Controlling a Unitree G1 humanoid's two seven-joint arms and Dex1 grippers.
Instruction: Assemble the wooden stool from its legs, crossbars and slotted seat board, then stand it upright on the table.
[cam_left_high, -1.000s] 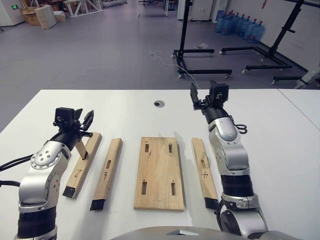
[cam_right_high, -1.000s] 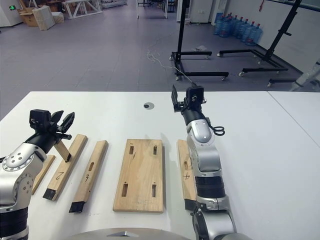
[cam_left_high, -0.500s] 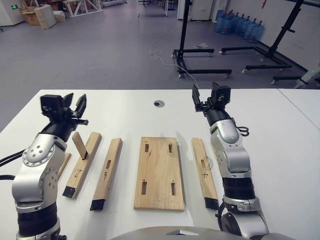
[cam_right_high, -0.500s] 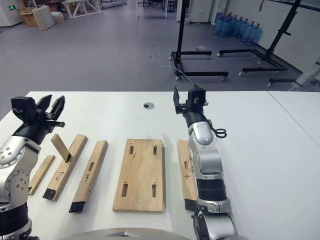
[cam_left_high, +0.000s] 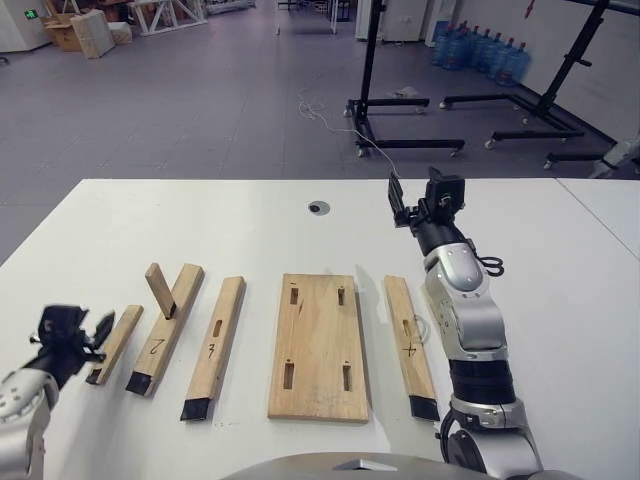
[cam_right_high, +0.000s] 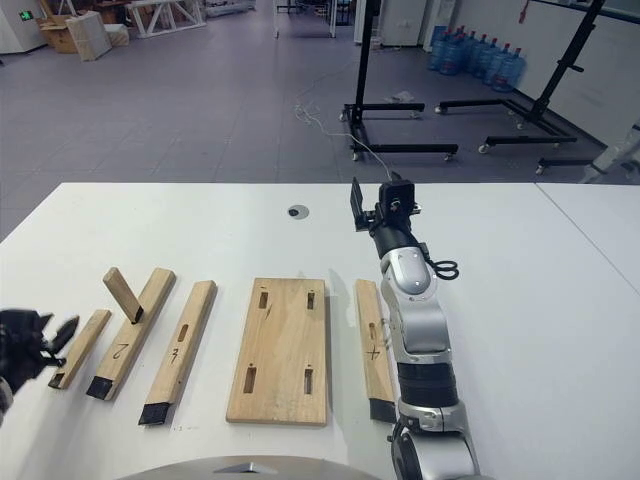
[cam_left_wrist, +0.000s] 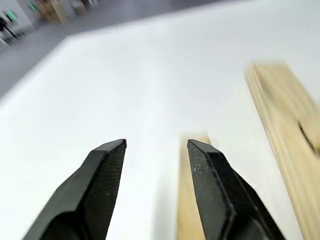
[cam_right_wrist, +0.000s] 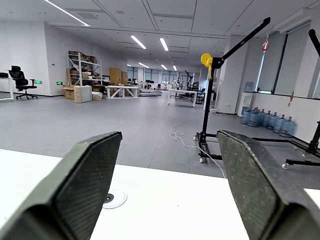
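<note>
The slotted seat board (cam_left_high: 317, 345) lies flat mid-table. Left of it lie the leg marked 3 (cam_left_high: 215, 345) and the leg marked 2 (cam_left_high: 165, 330), with a short crossbar (cam_left_high: 158, 290) standing tilted in the latter's slot. Another short crossbar (cam_left_high: 115, 343) lies flat further left. A fourth piece, the leg marked 4, lies right of the board. My left gripper (cam_left_high: 78, 328) is open, low at the near left, beside the flat crossbar's (cam_left_wrist: 192, 200) near end. My right gripper (cam_left_high: 415, 200) is open and raised beyond the right leg's far end, holding nothing.
A round cable hole (cam_left_high: 318, 208) sits at the table's far middle. A small black looped item (cam_left_high: 490, 263) is attached to the right arm. A second table (cam_left_high: 610, 215) adjoins on the right. Black wheeled racks (cam_left_high: 405, 110) stand on the floor beyond.
My left gripper let go of the short crossbar, leaving it tilted in leg 2's slot, lifted away, then swung down to the near-left table edge. The right arm barely moved.
</note>
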